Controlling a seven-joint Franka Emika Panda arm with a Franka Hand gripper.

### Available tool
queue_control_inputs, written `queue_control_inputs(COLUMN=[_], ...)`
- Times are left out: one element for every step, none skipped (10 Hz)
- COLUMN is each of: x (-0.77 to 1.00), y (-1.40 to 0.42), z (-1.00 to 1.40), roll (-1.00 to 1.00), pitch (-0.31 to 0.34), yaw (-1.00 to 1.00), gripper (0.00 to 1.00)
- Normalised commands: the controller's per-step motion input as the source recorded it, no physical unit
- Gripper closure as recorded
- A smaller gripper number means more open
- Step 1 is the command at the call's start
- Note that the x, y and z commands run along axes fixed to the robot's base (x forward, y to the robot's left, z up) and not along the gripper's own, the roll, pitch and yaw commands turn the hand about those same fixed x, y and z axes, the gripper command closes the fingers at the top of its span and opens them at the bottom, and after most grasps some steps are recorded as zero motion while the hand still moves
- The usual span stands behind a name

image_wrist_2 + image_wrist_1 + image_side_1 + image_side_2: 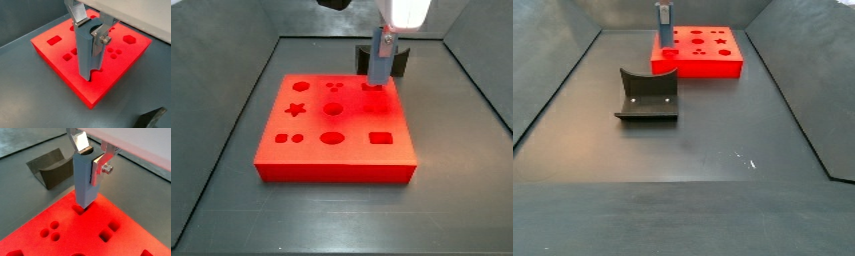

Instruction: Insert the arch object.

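Note:
My gripper (90,160) is shut on the arch object (83,183), a grey-blue elongated block with a semicircular notch. I hold it upright over the red board (67,223). Its lower end meets a hole near the board's corner; how deep it sits cannot be told. Both also show in a wrist view: gripper (89,32), arch object (85,60), board (107,75). In a side view the gripper (385,40) holds the arch object (381,65) at the board's (338,170) far right part. In a side view the arch object (664,35) stands at the board's (714,68) left end.
The fixture (647,95), a dark L-shaped bracket, stands on the grey floor near the board; it also shows in both wrist views (50,170) (150,120). The board has several shaped holes (333,138). Dark walls enclose the floor (687,140).

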Motion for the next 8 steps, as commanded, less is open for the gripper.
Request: queue_control_inputs(x=[0.18, 0.06, -0.03, -0.09, -0.1, -0.04, -0.03, -0.09], y=[-0.05, -0.01, 0.0, 0.0, 0.0, -0.03, -0.01, -0.01], z=[-0.13, -0.09, -0.03, -0.01, 0.0, 0.0, 0.0, 0.0], roll=[0.09, 0.08, 0.04, 0.0, 0.0, 0.0, 0.0, 0.0], pitch=[0.001, 0.026, 0.021, 0.0, 0.0, 0.0, -0.004, -0.019], yaw=[-0.39, -0.39, -0.28, -0.18, -0.09, -0.04, 0.0, 0.0], gripper=[1.0, 1.0, 1.0, 1.0, 1.0, 1.0, 1.0, 1.0])
